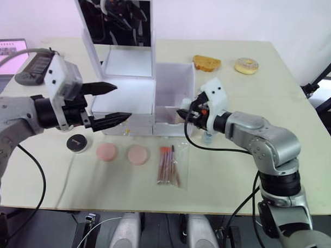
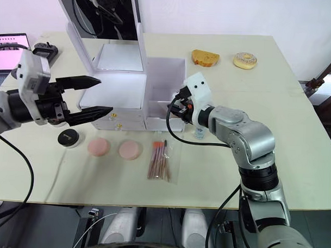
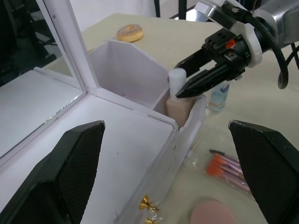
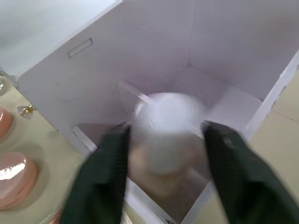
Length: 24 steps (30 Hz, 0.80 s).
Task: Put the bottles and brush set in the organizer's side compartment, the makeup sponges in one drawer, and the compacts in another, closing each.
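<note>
A pale cream tabletop [image 1: 245, 176] fills most of the scene, lit evenly and softly, with faint shadows under what sits on it. Behind its far edge rises a plain white wall [image 1: 223, 17]. Beyond the left pincer [image 1: 110, 104], at the tabletop's left edge, an open laptop [image 1: 7, 48] shows a pinkish screen. Well beyond the right pincer [image 1: 183, 114], toward the far right corner, lie a piece of toast [image 1: 206, 63] and a frosted doughnut [image 1: 246, 66], near each other but apart. Off the right edge, dark stand legs [image 1: 324, 80] cross over a light floor. Below the near edge the floor [image 1: 53, 229] looks grey
</note>
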Each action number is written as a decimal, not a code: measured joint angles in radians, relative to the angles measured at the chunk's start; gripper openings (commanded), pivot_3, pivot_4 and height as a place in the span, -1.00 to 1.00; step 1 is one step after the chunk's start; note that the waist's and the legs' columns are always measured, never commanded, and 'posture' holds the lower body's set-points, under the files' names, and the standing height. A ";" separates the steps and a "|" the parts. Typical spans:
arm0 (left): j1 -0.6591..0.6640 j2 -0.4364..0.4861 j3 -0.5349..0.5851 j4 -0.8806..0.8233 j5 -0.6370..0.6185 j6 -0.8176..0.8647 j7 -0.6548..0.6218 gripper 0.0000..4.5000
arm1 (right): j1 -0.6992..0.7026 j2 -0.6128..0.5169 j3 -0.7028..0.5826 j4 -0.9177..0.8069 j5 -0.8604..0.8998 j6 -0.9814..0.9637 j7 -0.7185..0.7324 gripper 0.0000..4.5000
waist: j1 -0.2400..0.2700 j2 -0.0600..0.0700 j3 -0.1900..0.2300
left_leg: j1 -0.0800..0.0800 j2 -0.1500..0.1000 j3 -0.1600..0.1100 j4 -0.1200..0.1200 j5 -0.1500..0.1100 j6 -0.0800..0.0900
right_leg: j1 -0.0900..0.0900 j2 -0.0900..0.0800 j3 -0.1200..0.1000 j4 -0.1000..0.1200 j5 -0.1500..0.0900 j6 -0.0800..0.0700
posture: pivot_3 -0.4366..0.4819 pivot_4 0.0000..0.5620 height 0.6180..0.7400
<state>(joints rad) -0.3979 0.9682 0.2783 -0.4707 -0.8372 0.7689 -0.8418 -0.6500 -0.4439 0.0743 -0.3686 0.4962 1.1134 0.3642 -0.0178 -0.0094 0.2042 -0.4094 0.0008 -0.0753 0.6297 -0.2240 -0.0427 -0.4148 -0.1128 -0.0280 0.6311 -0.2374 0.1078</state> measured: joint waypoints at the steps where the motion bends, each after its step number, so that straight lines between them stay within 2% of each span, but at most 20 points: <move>1: 0.000 0.001 0.000 0.004 0.000 0.000 -0.008 1.00 | -0.004 -0.008 -0.005 -0.005 0.002 0.008 0.006 0.91 | 0.000 0.000 0.000 | 0.000 0.000 0.000 0.000 0.000 0.000 | 0.000 0.000 0.000 0.000 0.000 0.000 | -0.05 -0.47 1.00; 2: 0.000 0.004 0.000 0.011 0.000 0.000 -0.019 1.00 | -0.014 -0.018 -0.012 -0.009 0.008 0.021 0.011 0.98 | 0.000 0.000 0.000 | 0.000 0.000 0.000 0.000 0.000 0.000 | 0.000 0.000 0.000 0.000 0.000 -0.001 | -0.05 -0.47 1.00; 9: -0.003 0.012 0.001 0.047 0.009 -0.021 -0.077 1.00 | -0.119 -0.089 -0.135 -0.046 0.147 0.127 0.106 0.98 | 0.001 0.000 0.000 | 0.000 0.000 0.000 0.000 0.000 0.000 | 0.000 0.000 0.000 0.000 -0.002 -0.003 | -0.05 -0.47 1.00; 12: 0.015 0.012 0.011 0.080 0.030 -0.054 -0.099 1.00 | -0.155 -0.219 -0.165 -0.047 0.198 0.111 0.222 0.98 | 0.005 0.000 0.000 | 0.000 0.000 0.000 0.000 0.000 0.000 | 0.000 0.000 0.000 -0.001 -0.002 -0.003 | -0.05 -0.47 1.00; 15: 0.068 0.021 0.058 0.205 0.079 -0.124 -0.142 1.00 | -0.154 -0.354 -0.181 -0.018 0.185 -0.023 0.365 0.98 | 0.002 0.000 0.000 | 0.000 0.000 0.001 -0.001 0.000 0.000 | -0.001 0.000 0.000 -0.001 -0.002 -0.003 | -0.05 -0.47 1.00; 20: 0.203 0.081 0.198 0.517 0.220 -0.313 -0.241 1.00 | 0.036 -0.503 -0.250 0.164 0.049 -0.364 0.537 0.98 | -0.002 0.000 0.000 | -0.001 0.001 0.004 -0.002 0.000 0.001 | -0.002 -0.001 0.000 -0.002 -0.003 -0.003 | -0.05 -0.47 1.00; 24: 0.281 0.098 0.301 0.699 0.288 -0.426 -0.272 1.00 | 0.216 -0.484 -0.331 0.337 -0.004 -0.597 0.610 0.98 | 0.004 -0.001 0.000 | -0.002 0.001 0.005 -0.001 0.000 0.000 | -0.003 -0.002 0.001 -0.002 -0.002 -0.003 | -0.05 -0.47 1.00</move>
<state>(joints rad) -0.1166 1.0667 0.5795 0.2288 -0.5491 0.3427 -1.1133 -0.4340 -0.9275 -0.2570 -0.0314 0.4925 0.5166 0.9740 -0.0143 -0.0100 0.2042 -0.4113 0.0014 -0.0699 0.6283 -0.2244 -0.0422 -0.4180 -0.1149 -0.0275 0.6290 -0.2397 0.1050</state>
